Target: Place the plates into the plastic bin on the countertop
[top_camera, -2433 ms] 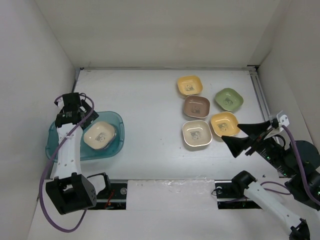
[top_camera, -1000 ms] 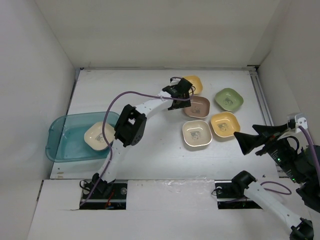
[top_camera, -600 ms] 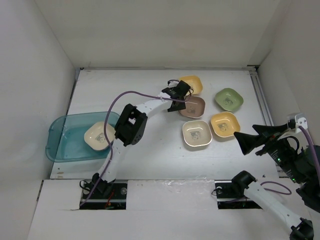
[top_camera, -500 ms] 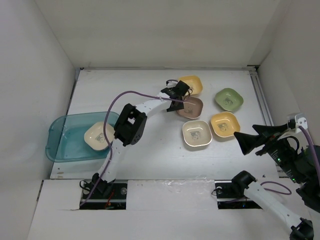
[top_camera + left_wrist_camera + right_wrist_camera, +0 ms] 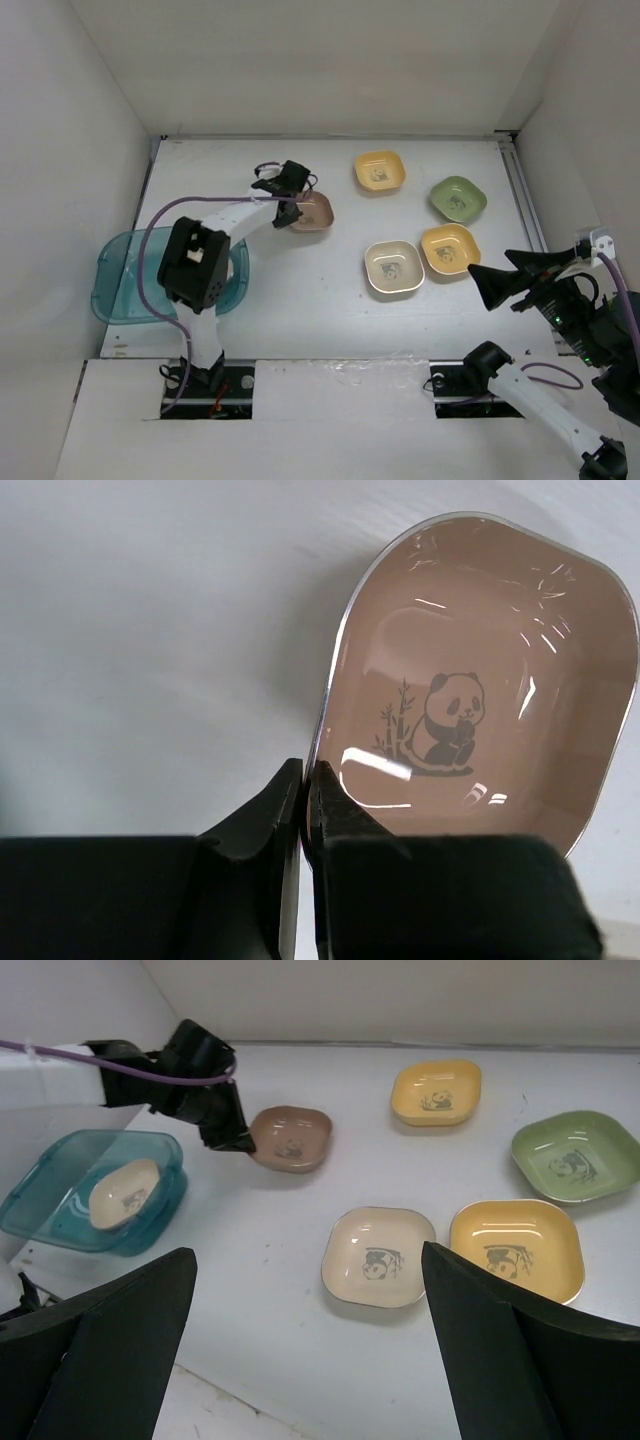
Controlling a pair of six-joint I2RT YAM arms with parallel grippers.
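Observation:
My left gripper is shut on the left rim of a brown plate with a panda print. It holds the plate over the countertop, left of the other plates and right of the plastic bin. From above, the left gripper and the brown plate lie mid-table. A cream plate lies inside the teal bin. A yellow-orange plate, a green plate, a yellow plate and a cream plate rest on the right. My right gripper hangs open above the near right, holding nothing.
White walls close in the countertop on the left, back and right. A metal rail runs along the right edge. The left arm's elbow hangs over the bin and hides part of it from above.
My left gripper closed on the brown plate's rim and carried it leftward out of the cluster, toward the bin. The right arm has shifted slightly to the right.

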